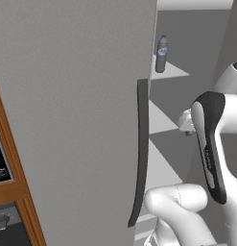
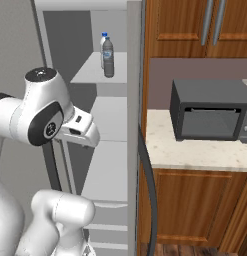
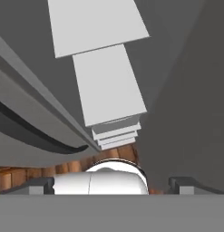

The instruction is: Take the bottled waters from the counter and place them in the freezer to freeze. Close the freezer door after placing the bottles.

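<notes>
Both bottled waters stand upright on an upper shelf of the open freezer (image 2: 102,125): the smoky grey bottle (image 2: 109,57) in front, the whitish one (image 2: 103,41) close behind it. One bottle (image 1: 161,54) is visible from the left. The freezer door (image 2: 136,75) stands open, seen edge-on, its dark handle (image 2: 147,175) curving down. My gripper (image 3: 112,186) is open and holds nothing. It sits in front of the freezer, well below the bottles, looking down along the pale shelves (image 3: 109,81). The counter (image 2: 195,152) bears no bottle.
A dark grey microwave (image 2: 210,110) stands on the counter under wooden wall cabinets (image 2: 195,25). The plain grey fridge door (image 1: 77,120) beside the freezer is closed, its dark handle (image 1: 141,153) near my arm. Wood trim (image 1: 14,182) borders it on the left.
</notes>
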Tool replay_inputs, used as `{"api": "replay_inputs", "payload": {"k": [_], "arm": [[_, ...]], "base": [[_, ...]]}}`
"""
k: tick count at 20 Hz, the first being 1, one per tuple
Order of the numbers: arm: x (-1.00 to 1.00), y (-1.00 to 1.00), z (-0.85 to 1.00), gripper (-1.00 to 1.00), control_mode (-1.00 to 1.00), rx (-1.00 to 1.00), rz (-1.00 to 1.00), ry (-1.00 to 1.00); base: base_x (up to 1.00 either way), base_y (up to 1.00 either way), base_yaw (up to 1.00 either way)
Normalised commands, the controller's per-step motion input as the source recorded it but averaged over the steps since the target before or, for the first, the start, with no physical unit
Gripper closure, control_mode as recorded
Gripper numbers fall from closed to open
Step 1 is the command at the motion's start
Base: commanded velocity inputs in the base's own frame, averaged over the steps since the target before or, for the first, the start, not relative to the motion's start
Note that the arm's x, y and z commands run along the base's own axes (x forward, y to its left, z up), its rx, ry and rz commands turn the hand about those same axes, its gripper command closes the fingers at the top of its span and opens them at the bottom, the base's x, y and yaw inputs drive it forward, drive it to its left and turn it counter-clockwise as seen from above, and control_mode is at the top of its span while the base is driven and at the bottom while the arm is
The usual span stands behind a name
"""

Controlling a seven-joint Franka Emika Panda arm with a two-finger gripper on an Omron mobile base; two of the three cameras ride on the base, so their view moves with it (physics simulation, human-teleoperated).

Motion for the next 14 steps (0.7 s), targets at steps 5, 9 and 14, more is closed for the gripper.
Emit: {"api": "replay_inputs", "payload": {"k": [5,9,14], "arm": [[-0.13,0.3,-0.74,-1.0,-1.0,-0.06,0.0,-0.04],[0.0,0.3,-0.47,-1.0,-1.0,-0.1,0.0,-0.06],[0.0,0.08,-0.31,-1.0,-1.0,0.0,0.0,0.0]], "base": [[0.0,0.0,0.0],[0.0,0.0,0.0],[0.0,0.0,0.0]]}}
